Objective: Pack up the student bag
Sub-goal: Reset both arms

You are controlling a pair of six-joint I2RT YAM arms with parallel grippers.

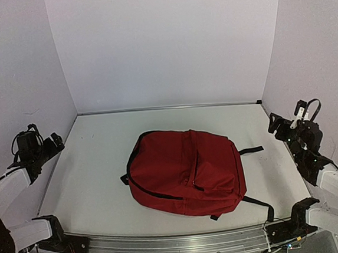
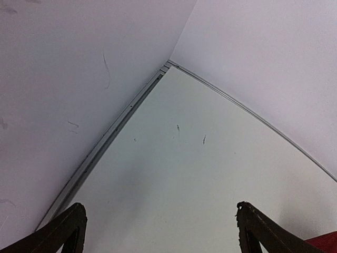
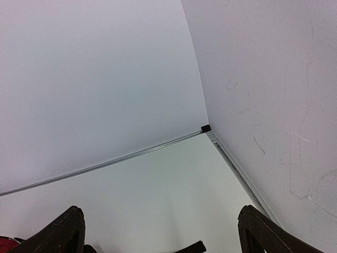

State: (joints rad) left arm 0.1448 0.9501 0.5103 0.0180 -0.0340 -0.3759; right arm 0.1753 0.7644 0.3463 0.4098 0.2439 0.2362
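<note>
Red fabric takes up the middle of the bench (image 1: 91, 186): the student bag (image 1: 188, 172) lies flat there, a little toward the near rail (image 1: 179, 244), with its broad face turned up. A black zip line curves along its left side. From the overhead view I cannot see any of the inside, so I can't say what it holds. Two black straps trail off its right side onto the bench, one further back (image 1: 251, 150) and one near the front corner (image 1: 260, 204).

My left arm (image 1: 32, 151) sits out at the left edge of the bench, well apart from the bag. The left jaws stand wide apart, and in the left wrist view I see only bench surface between the two dark fingers (image 2: 66, 232), with a sliver of red in the bottom right corner.

My right arm (image 1: 300, 136) is at the right edge, also well clear of the bag. The right jaws are spread wide too. Between their fingers (image 3: 63, 234) the right wrist view shows bare bench and the end of a black strap.
</note>
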